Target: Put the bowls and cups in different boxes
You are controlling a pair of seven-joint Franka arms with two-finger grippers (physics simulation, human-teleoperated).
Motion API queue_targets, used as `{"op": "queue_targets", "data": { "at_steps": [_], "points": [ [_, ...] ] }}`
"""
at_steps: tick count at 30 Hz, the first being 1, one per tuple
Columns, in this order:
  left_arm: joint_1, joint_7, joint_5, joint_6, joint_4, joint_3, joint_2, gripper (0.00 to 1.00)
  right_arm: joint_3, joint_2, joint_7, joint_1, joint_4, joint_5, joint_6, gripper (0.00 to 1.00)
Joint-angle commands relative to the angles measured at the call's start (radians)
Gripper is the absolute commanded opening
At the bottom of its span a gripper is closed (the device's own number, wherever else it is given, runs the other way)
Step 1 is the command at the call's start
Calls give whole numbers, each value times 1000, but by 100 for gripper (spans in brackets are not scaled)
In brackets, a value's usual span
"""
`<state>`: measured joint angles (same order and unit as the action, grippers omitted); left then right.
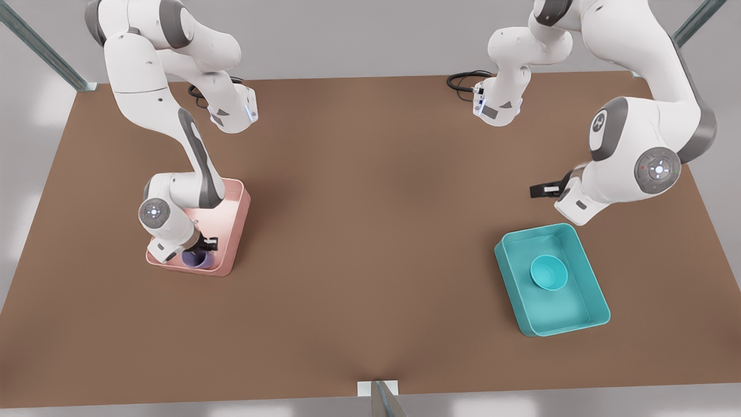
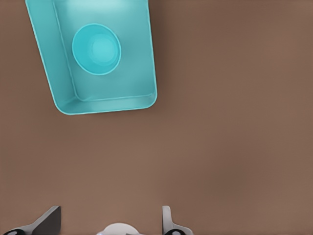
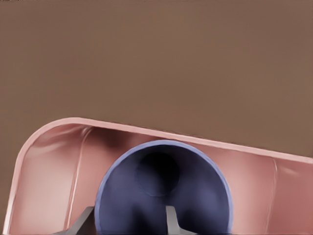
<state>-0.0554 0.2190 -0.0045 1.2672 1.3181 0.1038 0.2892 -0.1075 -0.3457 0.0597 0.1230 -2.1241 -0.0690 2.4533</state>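
The teal bowl point(image 1: 549, 271) point(image 2: 96, 49) sits upright inside the teal box point(image 1: 584, 315) point(image 2: 139, 93) at the front view's right. My left gripper point(image 1: 537, 190) point(image 2: 107, 219) hovers open over bare table behind that box, apart from it. The lavender cup point(image 1: 197, 260) point(image 3: 161, 186) rests in the near corner of the pink box point(image 1: 234, 231) point(image 3: 54, 161) at the front view's left. My right gripper point(image 1: 204, 246) point(image 3: 129, 215) is low over the cup and open. One finger point(image 3: 87, 219) is outside the cup's wall and the other is inside its mouth.
The brown table point(image 1: 370, 231) stretches wide between the two boxes. Black cables point(image 1: 463, 81) lie near the far edge by the arm bases. A metal post point(image 1: 382, 399) stands at the middle of the near edge.
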Motion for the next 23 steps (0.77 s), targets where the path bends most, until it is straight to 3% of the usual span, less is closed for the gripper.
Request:
{"op": "queue_targets", "data": {
  "at_steps": [1, 6, 8, 11, 14, 23],
  "points": [
    [2, -46, 0, 18, 0, 1, 1, 100, 2, 2, -70, 0, 1, 63, 9, 100],
    [-1, -44, -2, 11, 1, 1, 1, 100, 6, 68, -70, 0, 0, 63, -80, 100],
    [-1, -38, -2, 6, 4, 2, 1, 100, 15, 163, -83, 1, 10, 63, -212, 100],
    [-1, -40, -2, 8, 4, 2, 1, 100, 35, 203, -66, 21, 309, 75, -706, 100],
    [-1, -40, -2, 8, 4, 2, -1, 100, 32, 200, -81, 12, 593, 80, -947, 100],
    [2, -44, -2, 8, 4, 2, 1, 100, 11, 269, -95, 4, 638, 77, -1042, 100]
  ]
}}
